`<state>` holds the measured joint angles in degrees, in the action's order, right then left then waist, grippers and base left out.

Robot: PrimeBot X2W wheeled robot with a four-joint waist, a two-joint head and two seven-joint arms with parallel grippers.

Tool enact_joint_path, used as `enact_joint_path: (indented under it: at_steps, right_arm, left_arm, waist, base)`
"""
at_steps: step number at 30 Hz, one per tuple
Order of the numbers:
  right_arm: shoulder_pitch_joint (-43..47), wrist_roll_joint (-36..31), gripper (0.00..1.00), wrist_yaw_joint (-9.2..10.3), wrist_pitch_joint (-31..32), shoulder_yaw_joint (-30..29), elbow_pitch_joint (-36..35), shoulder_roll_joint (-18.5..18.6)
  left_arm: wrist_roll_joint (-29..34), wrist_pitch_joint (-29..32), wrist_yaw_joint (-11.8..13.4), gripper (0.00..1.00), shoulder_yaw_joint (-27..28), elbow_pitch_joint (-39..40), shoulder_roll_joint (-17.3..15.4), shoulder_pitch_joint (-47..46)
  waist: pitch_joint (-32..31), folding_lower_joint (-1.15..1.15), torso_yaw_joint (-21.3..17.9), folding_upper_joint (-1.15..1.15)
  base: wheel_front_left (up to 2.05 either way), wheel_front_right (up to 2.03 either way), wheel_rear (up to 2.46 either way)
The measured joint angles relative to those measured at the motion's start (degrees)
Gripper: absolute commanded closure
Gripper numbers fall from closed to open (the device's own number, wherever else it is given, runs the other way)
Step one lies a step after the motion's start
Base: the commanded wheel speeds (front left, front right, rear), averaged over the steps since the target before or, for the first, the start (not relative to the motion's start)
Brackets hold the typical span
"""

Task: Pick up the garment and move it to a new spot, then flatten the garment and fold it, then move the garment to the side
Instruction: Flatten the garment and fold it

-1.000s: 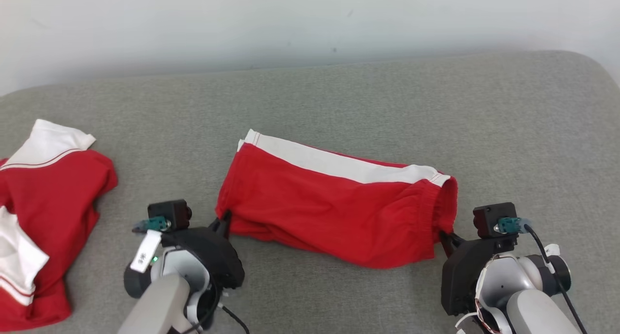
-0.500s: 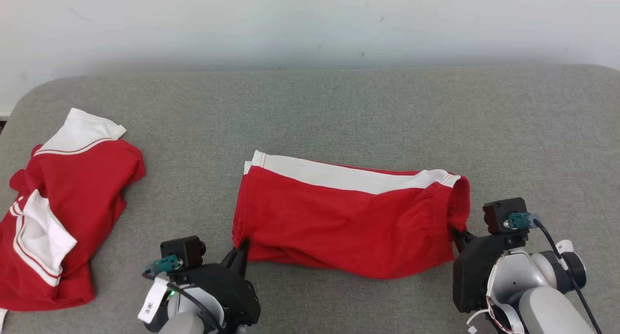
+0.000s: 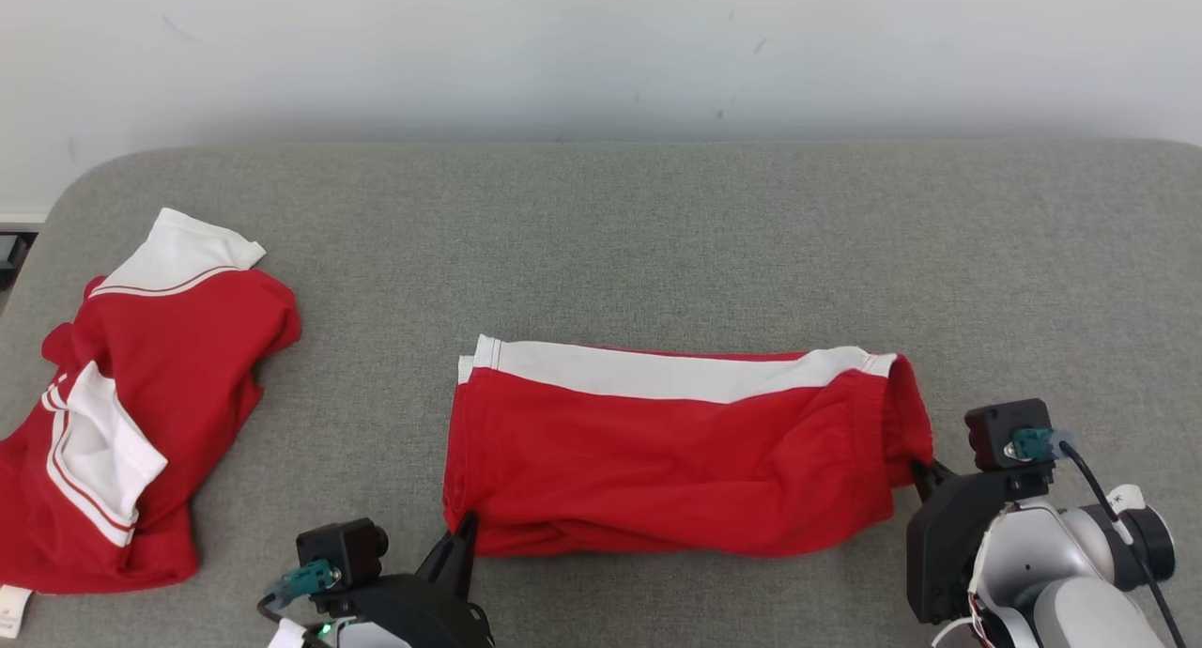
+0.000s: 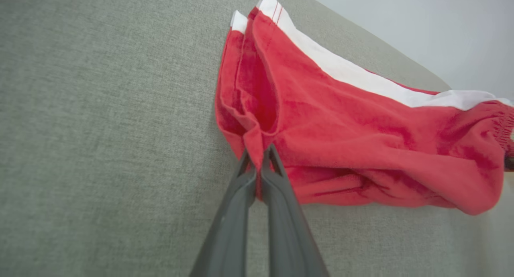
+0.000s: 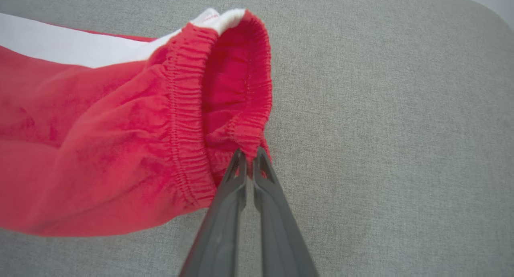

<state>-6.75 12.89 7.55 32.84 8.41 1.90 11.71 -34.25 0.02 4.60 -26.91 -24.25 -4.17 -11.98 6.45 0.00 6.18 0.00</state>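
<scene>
The red shorts [image 3: 676,460] are laid lengthwise across the near middle of the grey desk [image 3: 657,235], spanning from one arm to the other. The leg hem at the near left corner is pinched by the left fingers [image 4: 251,176], which are clenched on a fold of red cloth. The gathered waistband at the right end is gripped at its lower edge by the right fingers [image 5: 241,168], likewise clenched on the cloth. A second red and white garment [image 3: 141,413] is seen crumpled at the left edge of the desk, well apart from the shorts. The shorts are of soft cloth, with a white stripe along the far edge and wrinkles along the near one. The desk is covered in a coarse grey weave and has rounded corners.
</scene>
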Motion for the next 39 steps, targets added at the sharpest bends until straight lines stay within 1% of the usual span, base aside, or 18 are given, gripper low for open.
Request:
enact_joint_path:
  at_steps: [9, 10, 11, 12, 13, 15, 19, 23, 25, 28, 30, 35, 39]
  right_arm:
    - [1.83, -0.96, 1.0, 0.0, 1.18, -1.3, -0.53, -1.22]
    - [1.87, -0.97, 0.94, 0.0, 1.3, -1.29, -0.63, -1.27]
    - [1.92, -1.0, 0.67, 0.0, 1.44, -1.27, -0.71, -1.33]
    - [2.02, -1.0, 0.0, 0.0, 1.54, -1.11, -0.73, -1.3]
    - [2.25, -1.01, 0.0, 0.0, 1.89, -0.99, -0.75, -1.27]
    - [3.02, -1.0, 0.0, 0.01, 1.98, -1.0, -0.82, -1.33]
    - [3.11, -1.0, 0.0, 0.0, 2.34, -1.05, -1.52, -1.33]
    - [3.19, -1.01, 0.0, 0.0, 2.53, -1.63, -1.98, -1.36]
    - [3.3, -1.0, 0.0, 0.0, 2.52, -2.58, -2.01, -1.64]
    - [4.3, -1.0, 0.0, 0.0, 2.45, -3.99, -2.12, -1.94]
    - [5.07, -1.05, 0.0, 0.0, 2.12, -5.46, -2.26, -2.55]
    - [5.33, -1.9, 0.0, 0.0, -1.47, -10.06, -3.0, -5.65]
    - [5.19, -3.53, 0.0, 0.0, -6.42, -10.73, -3.8, -6.14]
  left_arm:
    - [0.53, 2.25, 1.05, 1.0, -0.1, 5.38, -1.26, 3.21]
    - [0.53, 2.55, 1.3, 1.0, -0.2, 5.86, -1.27, 3.68]
    - [0.58, 2.77, 1.44, 1.0, -0.29, 6.32, -1.31, 4.05]
    - [0.6, 3.24, 1.44, 1.0, -0.36, 6.79, -1.32, 4.42]
    - [0.69, 3.68, 1.46, 0.95, -0.55, 6.99, -1.38, 4.7]
    - [1.14, 4.21, 1.67, 0.0, -0.71, 7.62, -1.48, 4.9]
    - [1.63, 5.24, 1.93, 0.0, -0.74, 9.33, -1.66, 5.0]
    - [2.03, 5.75, 2.03, 0.0, 0.32, 10.87, -3.24, 5.99]
    - [2.04, 6.02, 2.45, 0.0, 1.43, 11.79, -3.79, 6.06]
    - [2.04, 5.93, 2.44, 0.0, 3.45, 13.74, -4.57, 6.7]
    - [2.27, 4.87, 2.45, 0.0, 4.86, 14.58, -5.09, 7.27]
    - [5.0, 1.48, 2.46, 0.0, 8.1, 17.63, -5.9, 7.0]
    - [7.8, -1.03, 2.48, 0.0, 9.5, 18.47, -7.05, 6.77]
  waist:
    - [0.22, 0.0, 0.07, 0.0]
    - [0.28, 0.0, 0.05, 0.0]
    - [0.35, 0.0, 0.02, 0.0]
    - [0.42, 0.0, -0.01, 0.0]
    - [0.5, 0.0, -0.04, 0.0]
    - [0.66, 0.0, -0.11, 0.0]
    - [0.9, 0.0, -0.22, 0.0]
    - [0.89, 0.0, -0.28, 0.0]
    - [0.67, 0.0, -0.29, 0.0]
    - [0.07, 0.0, -0.35, 0.0]
    - [-0.42, 0.0, -0.41, 0.0]
    - [-2.04, 0.0, -0.71, 0.0]
    - [-3.64, 0.0, -1.21, 0.0]
  base:
    - [0.0, 0.0, 0.0]
    - [0.0, 0.0, 0.0]
    - [0.0, 0.0, 0.0]
    - [0.0, 0.0, 0.0]
    - [0.0, 0.0, 0.0]
    - [0.0, 0.0, 0.0]
    - [0.0, 0.0, 0.0]
    - [0.0, 0.0, 0.0]
    - [0.0, 0.0, 0.0]
    - [0.0, 0.0, 0.0]
    - [0.0, 0.0, 0.0]
    - [0.0, 0.0, 0.0]
    - [0.0, 0.0, 0.0]
